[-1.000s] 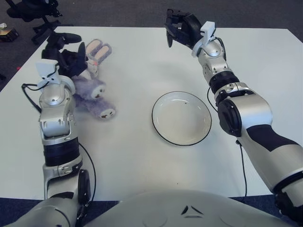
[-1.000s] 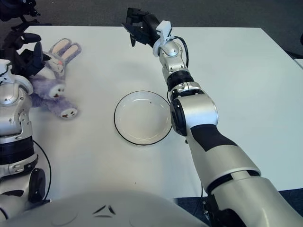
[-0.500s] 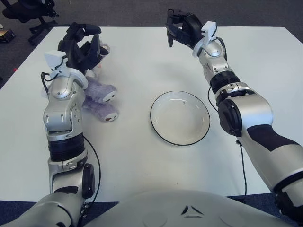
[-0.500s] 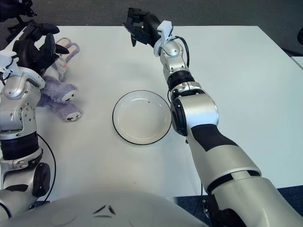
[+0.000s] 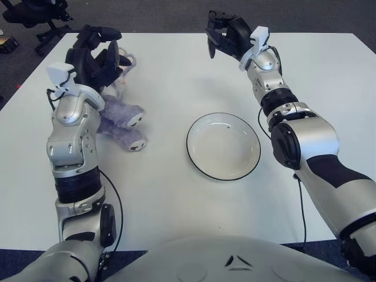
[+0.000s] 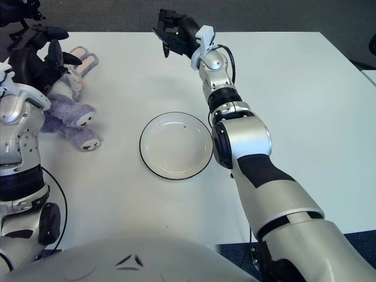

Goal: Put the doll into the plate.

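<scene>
Your doll (image 5: 121, 120), a purple plush rabbit, lies on the white table (image 5: 176, 194) at its far left, legs pointing toward the plate (image 5: 224, 146) but well apart from it; the plate sits empty near the table's middle. The left hand (image 5: 94, 56) is over the doll's head and ears with dark fingers raised well above the table, so they do not have hold of the plush, though the hand covers most of the head. The right hand (image 5: 226, 35) hangs above the far edge of the table, fingers curled inward with nothing in them. Beyond the table you see dark carpet (image 5: 164, 17) and the base of an office chair (image 5: 35, 12), cut off at the top left corner.
</scene>
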Tool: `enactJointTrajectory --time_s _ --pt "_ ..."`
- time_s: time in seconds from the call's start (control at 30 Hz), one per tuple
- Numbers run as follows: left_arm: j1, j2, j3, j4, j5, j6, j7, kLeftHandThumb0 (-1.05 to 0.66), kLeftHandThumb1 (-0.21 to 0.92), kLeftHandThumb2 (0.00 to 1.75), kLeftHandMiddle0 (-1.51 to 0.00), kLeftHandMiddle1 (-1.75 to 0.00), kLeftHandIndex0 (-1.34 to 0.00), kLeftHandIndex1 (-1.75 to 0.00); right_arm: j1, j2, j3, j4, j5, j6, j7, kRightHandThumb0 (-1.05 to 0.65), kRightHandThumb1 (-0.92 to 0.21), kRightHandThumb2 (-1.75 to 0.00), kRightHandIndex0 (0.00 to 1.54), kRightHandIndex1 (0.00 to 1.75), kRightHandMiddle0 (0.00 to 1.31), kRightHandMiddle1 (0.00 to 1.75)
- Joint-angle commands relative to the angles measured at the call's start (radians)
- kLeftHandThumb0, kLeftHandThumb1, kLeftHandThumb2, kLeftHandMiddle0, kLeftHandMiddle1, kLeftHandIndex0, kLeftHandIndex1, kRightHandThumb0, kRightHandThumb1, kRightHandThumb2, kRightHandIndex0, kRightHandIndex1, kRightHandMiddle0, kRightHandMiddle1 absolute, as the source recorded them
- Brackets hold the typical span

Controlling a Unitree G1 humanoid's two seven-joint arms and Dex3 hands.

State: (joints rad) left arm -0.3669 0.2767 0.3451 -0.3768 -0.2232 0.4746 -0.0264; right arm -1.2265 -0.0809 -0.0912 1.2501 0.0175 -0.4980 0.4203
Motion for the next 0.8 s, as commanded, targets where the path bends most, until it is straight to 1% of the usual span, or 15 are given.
enactJointTrajectory --time_s 0.0,0.3,0.33,0.4,0.47,0.57,0.77 --pt "0.026 0.02 0.024 -0.02 0.031 -0.025 0.028 -0.01 0.71 0.73 -0.46 -1.66 -0.29 -1.49 0.014 -0.007 -0.009 0.009 0.001 -0.007 0.005 -0.31 -0.92 -0.31 0.87 1.75 0.67 1.75" --pt "0.033 0.018 0.024 -0.024 0.048 -0.038 0.035 -0.01 0.71 0.72 -0.46 -1.66 -0.28 -1.49 0.014 -0.008 -0.01 0.01 0.001 -0.007 0.008 -0.3 -0.92 -0.31 0.87 1.75 0.67 1.75" --pt "0.046 0.049 0.039 -0.045 0.104 -0.059 0.061 -0.01 0.71 0.72 -0.46 -1.66 -0.28 -1.49 0.014 -0.008 -0.011 0.011 0.001 -0.006 0.008 -0.3 -0.92 -0.31 0.87 1.75 0.67 1.75" --pt "0.065 0.096 0.066 -0.075 0.179 -0.083 0.091 -0.01 0.72 0.7 -0.48 -1.64 -0.29 -1.48 0.014 -0.007 -0.012 0.013 0.001 -0.004 0.008 -0.3 -0.92 -0.31 0.87 1.75 0.67 1.75" --pt "0.072 0.118 0.089 -0.091 0.206 -0.085 0.093 -0.01 0.72 0.69 -0.51 -1.6 -0.31 -1.46 0.014 -0.007 -0.012 0.014 0.001 -0.003 0.008 -0.3 -0.92 -0.31 0.87 1.75 0.67 1.75" --pt "0.076 0.131 0.109 -0.104 0.215 -0.08 0.089 -0.01 0.71 0.67 -0.53 -1.57 -0.32 -1.45 0.014 -0.008 -0.013 0.015 0.001 -0.002 0.007 -0.3 -0.92 -0.31 0.86 1.75 0.67 1.75" --pt "0.077 0.132 0.114 -0.108 0.218 -0.078 0.087 -0.01 0.71 0.66 -0.55 -1.55 -0.33 -1.44 0.014 -0.008 -0.015 0.015 -0.001 -0.002 0.007 -0.29 -0.92 -0.31 0.86 1.75 0.67 1.75"
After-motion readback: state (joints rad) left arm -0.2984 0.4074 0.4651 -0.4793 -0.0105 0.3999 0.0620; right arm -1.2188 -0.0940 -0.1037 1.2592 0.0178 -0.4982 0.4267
